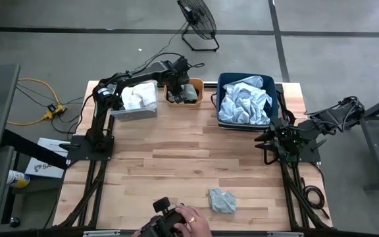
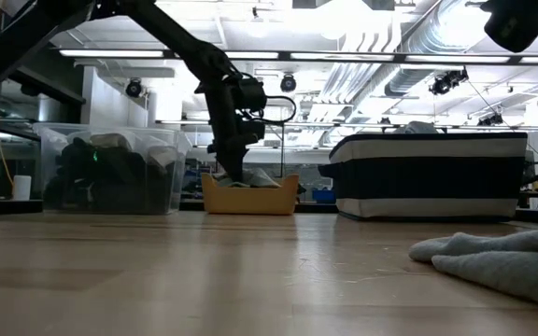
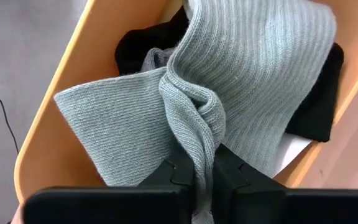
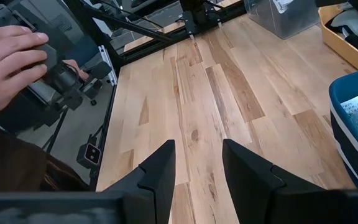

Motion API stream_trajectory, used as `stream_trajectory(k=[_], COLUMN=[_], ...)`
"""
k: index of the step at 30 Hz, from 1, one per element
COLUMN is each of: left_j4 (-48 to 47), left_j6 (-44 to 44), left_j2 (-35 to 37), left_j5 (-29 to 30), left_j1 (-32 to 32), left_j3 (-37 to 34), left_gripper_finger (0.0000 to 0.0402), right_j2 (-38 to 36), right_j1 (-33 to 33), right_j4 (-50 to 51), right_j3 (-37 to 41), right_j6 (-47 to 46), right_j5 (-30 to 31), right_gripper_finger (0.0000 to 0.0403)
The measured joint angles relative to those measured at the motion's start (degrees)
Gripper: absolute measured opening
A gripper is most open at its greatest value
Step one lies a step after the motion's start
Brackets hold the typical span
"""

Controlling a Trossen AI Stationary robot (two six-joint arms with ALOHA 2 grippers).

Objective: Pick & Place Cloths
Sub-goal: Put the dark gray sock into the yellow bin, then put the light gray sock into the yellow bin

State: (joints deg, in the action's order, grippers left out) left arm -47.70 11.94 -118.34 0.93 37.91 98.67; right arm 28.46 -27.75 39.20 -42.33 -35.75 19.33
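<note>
My left gripper point(image 3: 202, 171) reaches down into the orange bin point(image 1: 206, 85) at the table's far edge and is shut on a grey-green ribbed knit cloth point(image 3: 253, 56). That cloth lies over black cloth point(image 3: 319, 93) in the bin. In the low view the left gripper point(image 2: 232, 173) stands just above the bin's rim. Another grey-green cloth point(image 1: 222, 201) lies flat on the table near the near edge. My right gripper point(image 4: 197, 158) is open and hovers over bare wood at the table's right side point(image 1: 268, 139). My left gripper pinches a bunched fold point(image 3: 197, 134) of the grey-green knit cloth between its two fingers, coming from above and pointing down into the bin. The gathered cloth rises in a twisted ridge toward the fingers. The rest of it is spread slack over the bin's contents.
A navy bin point(image 1: 276, 89) holds pale blue cloth point(image 1: 245, 102) at the far right. A clear bin point(image 1: 137, 113) with white cloth stands at the far left, beside the orange one. A person's hand point(image 1: 193, 220) holds a dark device at the near edge. Bare wood lies mid-table.
</note>
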Motion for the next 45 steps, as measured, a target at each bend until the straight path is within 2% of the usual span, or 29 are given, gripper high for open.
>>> stream_trajectory(k=[3,11,14,18,22,26,29,32,39,40,45], left_j4=[0.0,1.0,-1.7,-4.1,-7.4,-11.5,-12.4,-12.1,-12.8,-13.3,-16.6], left_j6=[-0.4,-0.3,-0.2,-0.2,-0.3,-1.3,-1.5,-1.6,-1.3,-1.3,-1.5], left_j2=[0.0,0.5,0.5,0.5,0.5,0.5,1.8,3.5,7.7,8.4,10.8], left_j5=[0.7,1.7,2.7,5.6,6.3,6.2,5.0,3.0,1.4,1.3,1.3], left_j1=[0.0,-1.0,-1.2,-1.6,-2.5,-4.6,-6.4,-8.7,-15.1,-15.9,-20.0], left_j3=[0.0,0.1,2.8,7.3,12.2,16.1,16.7,16.8,16.8,16.8,16.8], left_gripper_finger=[0.0049,0.018,0.0223,0.0258,0.0265,0.0256,0.023,0.0179,0.0022,0.0011,0.0007], right_j2=[0.0,0.0,0.0,0.0,0.0,0.0,0.0,0.0,0.0,0.0,0.0], right_j1=[0.0,0.0,0.0,0.0,0.0,0.0,0.0,0.0,0.0,0.0,0.0], right_j4=[0.0,0.0,0.0,0.0,0.0,0.0,0.0,0.0,0.0,0.0,0.0], right_j3=[0.0,0.0,0.0,0.0,0.0,0.0,0.0,0.0,0.0,0.0,0.0], right_j6=[0.0,0.0,0.0,0.0,0.0,0.0,0.0,0.0,0.0,0.0,0.0], right_j5=[0.0,0.0,0.0,0.0,0.0,0.0,0.0,0.0,0.0,0.0,0.0], right_gripper_finger=[0.0124,0.0124,0.0124,0.0124,0.0124,0.0124,0.0124,0.0124,0.0124,0.0124,0.0124])
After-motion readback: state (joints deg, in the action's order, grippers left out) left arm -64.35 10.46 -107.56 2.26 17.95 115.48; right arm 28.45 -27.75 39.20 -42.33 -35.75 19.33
